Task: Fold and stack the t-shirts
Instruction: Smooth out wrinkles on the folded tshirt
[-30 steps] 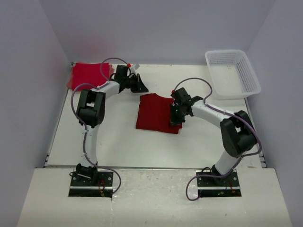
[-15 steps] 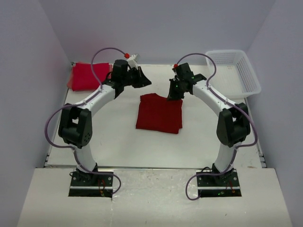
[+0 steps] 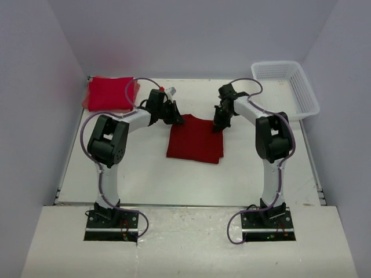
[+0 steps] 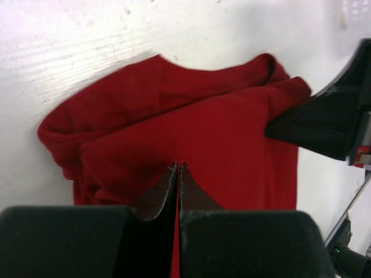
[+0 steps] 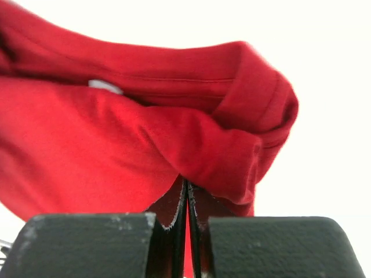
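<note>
A darker crimson t-shirt point(image 3: 194, 139) lies folded in the middle of the table. My left gripper point(image 3: 174, 116) is at its far left corner, jaws shut, with its tips point(image 4: 178, 165) down on the cloth point(image 4: 191, 116) and a red sliver between them. My right gripper point(image 3: 219, 124) is at the far right corner, jaws shut, with its empty tips at a bunched fold of the shirt point(image 5: 220, 150). The right gripper's black body point(image 4: 324, 127) shows in the left wrist view. A folded bright red t-shirt stack point(image 3: 110, 92) lies at the back left.
A white plastic lattice basket point(image 3: 285, 88) stands at the back right corner. Walls close in the table on the left, back and right. Both arms reach forward over the table's middle, their cables looping above them.
Both grippers have moved to the crimson shirt's far corners. One second ago the right gripper was at the shirt's right edge. The shirt has stayed in place.
</note>
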`<state>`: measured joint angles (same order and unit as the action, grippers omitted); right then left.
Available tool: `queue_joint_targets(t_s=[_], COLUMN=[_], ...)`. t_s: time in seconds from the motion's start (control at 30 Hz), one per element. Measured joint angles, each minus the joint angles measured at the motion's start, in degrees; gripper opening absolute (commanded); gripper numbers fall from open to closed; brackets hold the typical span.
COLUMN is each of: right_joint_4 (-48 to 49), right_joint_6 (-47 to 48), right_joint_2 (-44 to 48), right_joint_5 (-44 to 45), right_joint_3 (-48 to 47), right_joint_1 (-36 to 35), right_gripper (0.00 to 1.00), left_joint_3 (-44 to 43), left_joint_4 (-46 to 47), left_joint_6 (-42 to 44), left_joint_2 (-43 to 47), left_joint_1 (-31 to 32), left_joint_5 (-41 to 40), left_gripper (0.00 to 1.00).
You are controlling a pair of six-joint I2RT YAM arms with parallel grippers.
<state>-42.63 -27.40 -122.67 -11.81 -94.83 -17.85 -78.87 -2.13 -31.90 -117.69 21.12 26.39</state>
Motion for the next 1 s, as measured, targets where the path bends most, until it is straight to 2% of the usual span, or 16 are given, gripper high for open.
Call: queue_joint_targets(t_s=[0.3, 0.6, 0.67, 0.7, 0.8, 0.9, 0.93, 0.97, 1.0], right_joint_4=[-2.8, -0.5, 0.3, 0.6, 1.8, 3.0, 3.1, 3.3, 3.7], right_joint_6=[-0.5, 1.7, 2.4, 2.8, 3.3, 3.8, 3.8, 4.1, 4.1], right_joint_2=[-1.1, 1.0, 3.7, 5.5, 11.8, 17.8, 19.9, 21.1, 22.0], right_joint_5=[3.3, 0.1, -0.5, -0.8, -1.4, -2.4, -2.8, -2.9, -3.0], right_joint_3=[-1.4, -0.3, 1.0, 1.7, 4.1, 6.1, 6.4, 6.4, 6.7], right_joint_1=[2.5, 3.0, 2.7, 2.5, 1.1, -1.0, -2.1, -2.9, -3.8], right_gripper=[0.0, 0.0, 0.0, 0.0, 0.06, 0.19, 0.19, 0.23, 0.25], left_joint_3=[0.0, 1.3, 2.9, 3.1, 3.0, 2.9, 2.8, 2.8, 2.8], left_joint_4=[-0.3, -0.7, -2.3, -3.9, -8.2, -12.0, -13.1, -14.0, -14.8], left_joint_6=[0.6, 1.5, 1.4, 1.5, 1.5, 1.5, 1.5, 1.5, 1.5], left_joint_2=[-4.3, -2.4, 0.3, 1.7, 6.1, 10.2, 11.3, 12.2, 12.9], left_joint_1=[-1.1, -3.3, -3.3, -3.3, -3.3, -3.3, -3.3, -3.3, -3.3], left_joint_5=[-0.7, -4.3, -7.6, -9.7, -16.6, -22.8, -24.3, -25.5, -26.5], left_gripper=[0.0, 0.0, 0.14, 0.18, 0.21, 0.27, 0.27, 0.28, 0.34])
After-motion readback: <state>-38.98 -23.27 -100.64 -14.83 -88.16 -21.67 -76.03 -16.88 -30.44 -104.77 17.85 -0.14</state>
